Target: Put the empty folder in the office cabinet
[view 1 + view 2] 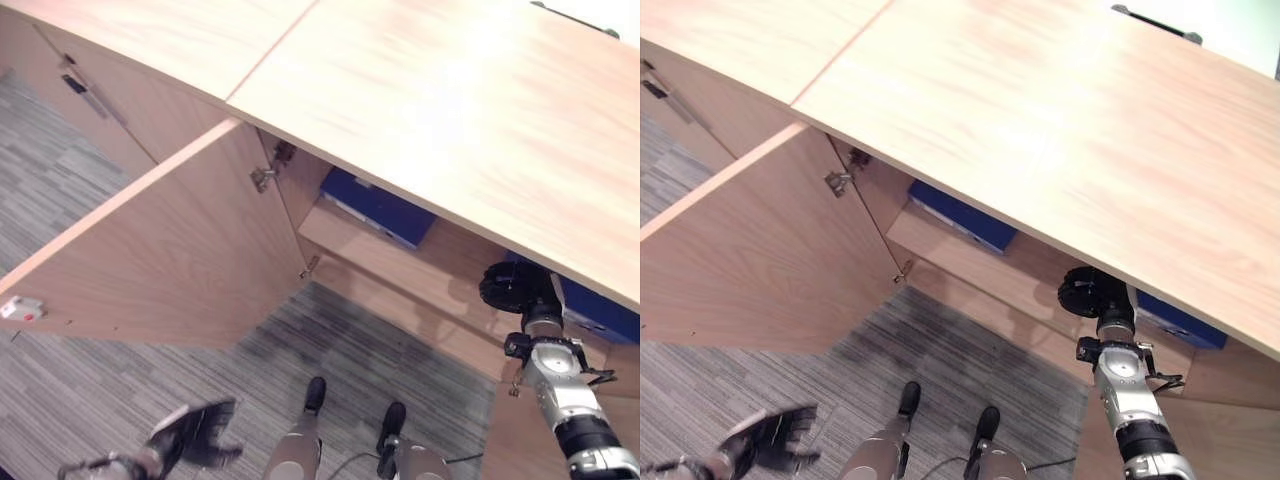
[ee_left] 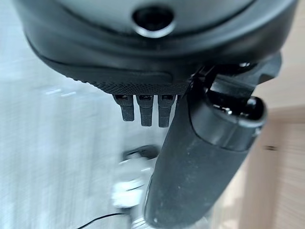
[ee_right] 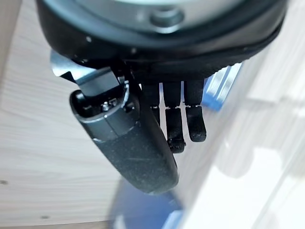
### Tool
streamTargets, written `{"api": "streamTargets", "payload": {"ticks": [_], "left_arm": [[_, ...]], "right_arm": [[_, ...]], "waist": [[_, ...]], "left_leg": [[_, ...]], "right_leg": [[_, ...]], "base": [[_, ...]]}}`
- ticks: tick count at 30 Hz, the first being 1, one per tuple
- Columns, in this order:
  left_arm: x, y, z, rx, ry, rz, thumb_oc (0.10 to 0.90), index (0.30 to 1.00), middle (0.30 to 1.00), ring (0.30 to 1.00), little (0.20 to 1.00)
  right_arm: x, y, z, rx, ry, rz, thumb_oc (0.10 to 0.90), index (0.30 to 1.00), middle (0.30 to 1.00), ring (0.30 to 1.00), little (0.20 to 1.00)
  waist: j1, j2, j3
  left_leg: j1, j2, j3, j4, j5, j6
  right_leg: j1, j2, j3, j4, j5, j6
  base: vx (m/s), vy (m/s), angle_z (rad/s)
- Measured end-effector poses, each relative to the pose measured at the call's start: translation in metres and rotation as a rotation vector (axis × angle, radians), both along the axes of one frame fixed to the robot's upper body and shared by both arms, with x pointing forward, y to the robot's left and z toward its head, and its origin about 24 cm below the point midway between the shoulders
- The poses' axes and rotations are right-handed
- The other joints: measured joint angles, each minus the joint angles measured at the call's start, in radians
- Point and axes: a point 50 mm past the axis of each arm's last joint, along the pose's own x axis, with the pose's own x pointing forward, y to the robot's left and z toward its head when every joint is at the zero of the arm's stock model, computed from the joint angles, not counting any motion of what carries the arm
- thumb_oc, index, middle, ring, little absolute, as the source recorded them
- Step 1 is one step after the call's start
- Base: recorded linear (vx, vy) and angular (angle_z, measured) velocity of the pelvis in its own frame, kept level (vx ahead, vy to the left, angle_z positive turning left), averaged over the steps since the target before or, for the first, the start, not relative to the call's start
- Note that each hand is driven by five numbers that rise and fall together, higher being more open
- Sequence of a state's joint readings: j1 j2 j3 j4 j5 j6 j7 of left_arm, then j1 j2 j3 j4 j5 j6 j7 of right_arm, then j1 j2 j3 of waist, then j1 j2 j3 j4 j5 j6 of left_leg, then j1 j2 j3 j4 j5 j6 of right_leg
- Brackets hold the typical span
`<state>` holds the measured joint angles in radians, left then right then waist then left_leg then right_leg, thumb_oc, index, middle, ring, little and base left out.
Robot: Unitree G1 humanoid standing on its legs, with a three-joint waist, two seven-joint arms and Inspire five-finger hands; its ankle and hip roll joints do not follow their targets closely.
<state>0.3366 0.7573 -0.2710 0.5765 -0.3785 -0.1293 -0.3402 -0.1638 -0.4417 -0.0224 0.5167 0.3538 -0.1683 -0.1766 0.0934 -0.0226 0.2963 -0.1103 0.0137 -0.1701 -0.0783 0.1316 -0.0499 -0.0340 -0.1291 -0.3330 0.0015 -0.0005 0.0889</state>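
Lying flat on the shelf inside the cabinet is a blue folder, under the cabinet's top. Another blue folder lies further along that shelf. The right hand reaches into the cabinet beside it, fingers curled nearly shut, holding nothing. The cabinet door stands open. The left hand hangs below the door, fingers spread.

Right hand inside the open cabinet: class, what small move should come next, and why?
Probably draw the right hand back out of the cabinet. Its fingers look curled and hold nothing, and a blue folder already lies on the shelf, so the placing seems done.
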Motion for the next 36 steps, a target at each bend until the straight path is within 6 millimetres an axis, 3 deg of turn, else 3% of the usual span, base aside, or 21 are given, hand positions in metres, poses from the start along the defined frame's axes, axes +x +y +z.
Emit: {"api": "streamTargets", "payload": {"ticks": [3,6,8,10,16,21,25,36], "left_arm": [[0.001,-0.018,0.006,-0.058,-0.050,-0.072,0.800,0.900,0.900,0.900,0.900],[0.012,-0.027,0.012,-0.050,-0.110,-0.128,0.800,0.900,0.900,0.900,0.900],[0.013,-0.028,0.011,-0.050,-0.128,-0.123,0.800,0.900,0.900,0.900,0.900],[0.012,-0.030,0.002,-0.045,-0.116,-0.093,0.800,0.900,0.900,0.900,0.900],[-0.004,-0.048,-0.016,-0.083,-0.075,-0.033,0.800,0.900,0.900,0.900,0.900],[-0.020,-0.056,-0.039,-0.077,0.018,0.032,0.800,0.900,0.900,0.900,0.900],[-0.017,-0.057,-0.039,-0.052,0.017,0.015,0.800,0.900,0.900,0.900,0.900],[-0.022,-0.060,-0.050,-0.032,0.056,0.076,0.800,0.900,0.900,0.900,0.900]], "right_arm": [[-0.017,0.026,-0.033,0.081,0.089,0.056,0.800,0.900,0.900,0.900,0.900],[-0.046,0.031,-0.063,0.109,0.209,0.060,0.800,0.900,0.900,0.900,0.900],[-0.057,0.030,-0.072,0.111,0.257,0.054,0.800,0.900,0.900,0.900,0.900],[-0.073,0.028,-0.083,0.111,0.325,0.052,0.800,0.900,0.900,0.900,0.900],[-0.115,0.022,-0.112,0.088,0.532,0.064,0.800,0.900,0.900,0.900,0.900],[-0.133,0.024,-0.128,0.074,0.649,0.105,0.800,0.900,0.900,0.900,0.900],[-0.148,0.023,-0.137,0.074,0.722,0.101,0.800,0.900,0.900,0.900,0.900],[-0.164,0.023,-0.147,0.064,0.807,0.117,0.800,0.900,0.900,0.900,0.900]], "waist": [[0.017,-0.043,-0.066],[0.003,-0.057,-0.137],[-0.012,-0.054,-0.162],[-0.053,-0.041,-0.186],[-0.085,-0.006,-0.209],[-0.092,0.014,-0.238],[-0.095,0.011,-0.244],[-0.117,0.002,-0.263]], "left_leg": [[0.036,0.004,0.031,-0.001,-0.025,0.000],[0.069,0.000,0.066,-0.002,-0.041,0.003],[0.078,-0.003,0.080,-0.002,-0.042,0.007],[0.092,-0.009,0.088,-0.002,-0.042,0.010],[0.115,-0.005,0.111,-0.006,-0.042,0.015],[0.133,0.003,0.129,-0.006,-0.048,0.018],[0.154,0.006,0.140,-0.006,-0.052,0.019],[0.167,0.007,0.163,-0.007,-0.052,0.021]], "right_leg": [[0.030,0.001,0.034,-0.033,0.009,0.012],[0.046,-0.008,0.071,-0.039,0.017,0.021],[0.051,-0.007,0.082,-0.042,0.023,0.027],[0.069,-0.010,0.090,-0.061,0.039,0.029],[0.095,-0.010,0.110,-0.090,0.063,0.024],[0.101,-0.002,0.131,-0.095,0.065,0.021],[0.115,0.000,0.141,-0.094,0.065,0.015],[0.114,-0.002,0.160,-0.087,0.069,0.014]], "base": [[0.07,0.101,-0.31],[0.05,0.085,-0.37],[0.02,0.042,-0.26],[0.01,0.050,-0.13],[0.00,0.029,-0.11],[-0.01,0.024,-0.13],[-0.01,0.021,-0.07],[-0.01,0.004,-0.06]]}}
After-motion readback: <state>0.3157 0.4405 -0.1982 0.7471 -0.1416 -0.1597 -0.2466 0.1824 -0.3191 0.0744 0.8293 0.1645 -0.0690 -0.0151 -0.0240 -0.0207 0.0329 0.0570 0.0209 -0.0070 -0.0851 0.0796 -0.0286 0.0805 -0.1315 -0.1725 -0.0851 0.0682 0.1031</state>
